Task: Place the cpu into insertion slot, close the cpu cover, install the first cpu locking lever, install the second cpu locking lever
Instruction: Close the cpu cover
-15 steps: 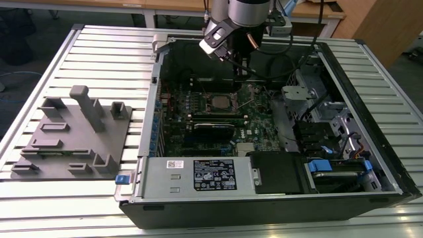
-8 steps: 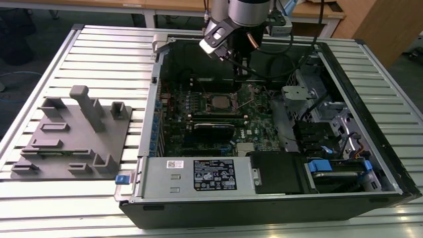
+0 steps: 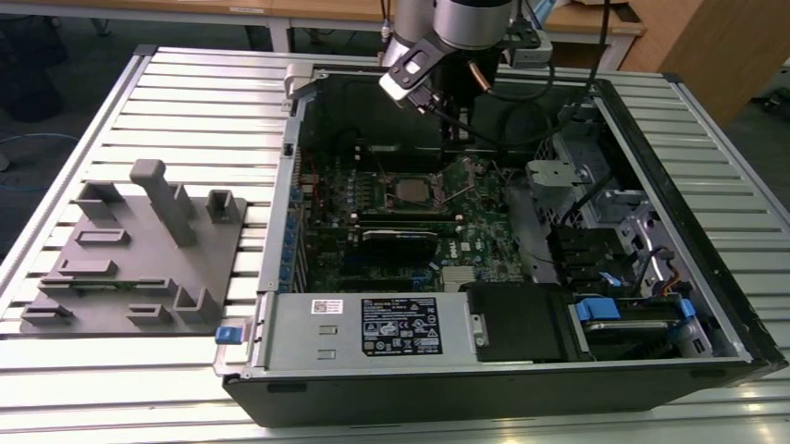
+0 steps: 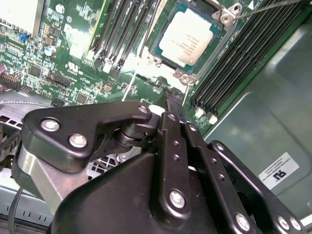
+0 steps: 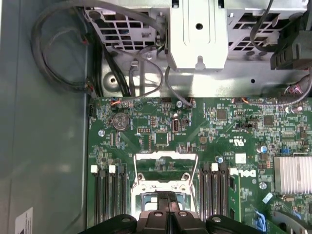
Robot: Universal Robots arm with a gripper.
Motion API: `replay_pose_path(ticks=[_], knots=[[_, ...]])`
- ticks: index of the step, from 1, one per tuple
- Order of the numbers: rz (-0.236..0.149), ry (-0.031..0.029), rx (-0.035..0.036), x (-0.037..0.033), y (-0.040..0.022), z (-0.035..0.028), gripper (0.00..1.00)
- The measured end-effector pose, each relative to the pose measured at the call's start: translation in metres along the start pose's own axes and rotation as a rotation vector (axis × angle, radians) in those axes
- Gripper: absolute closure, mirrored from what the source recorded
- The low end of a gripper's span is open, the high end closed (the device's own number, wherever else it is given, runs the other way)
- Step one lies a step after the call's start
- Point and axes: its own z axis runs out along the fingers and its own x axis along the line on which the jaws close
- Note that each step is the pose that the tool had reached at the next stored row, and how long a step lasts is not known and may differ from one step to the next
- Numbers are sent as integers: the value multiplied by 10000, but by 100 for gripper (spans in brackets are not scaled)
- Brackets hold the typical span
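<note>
The cpu [image 4: 187,36] lies flat with its silver-grey face up in the insertion slot [image 4: 181,73] on the green board. In the first wrist view the cpu cover [image 5: 165,157] looks like a silvery frame tilted up at the far side of the insertion slot [image 5: 146,197]. A thin wire locking lever [image 4: 273,7] sticks out past one socket corner. My gripper [image 4: 174,100] hovers above the board beside the socket, its dark fingers together and nothing between them. The gripper [image 5: 168,202] is off to one side of the socket's middle. In the exterior view the gripper [image 3: 454,125] hangs inside the open case, above and to one side of the insertion slot [image 3: 413,190].
The computer case [image 3: 691,139] lies open on a slatted table [image 3: 185,83]. A grey fixture block [image 3: 136,250] sits at the exterior view's left. Long black memory slots [image 4: 234,63] flank the socket. Cables [image 5: 63,48], a metal bracket [image 5: 197,34] and a heat sink [image 5: 292,173] stand nearby.
</note>
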Motion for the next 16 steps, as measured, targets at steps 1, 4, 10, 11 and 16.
replay_pose_path(ticks=[1, 4, 10, 11, 16], knots=[[-1, 0, 0, 0, 10, 1, 90], [-1, 0, 0, 2, 50, 3, 90], [1, 0, 0, 3, 90, 6, 90], [0, 0, 1, 3, 91, 5, 90], [-2, 0, 1, 3, 99, 6, 90]])
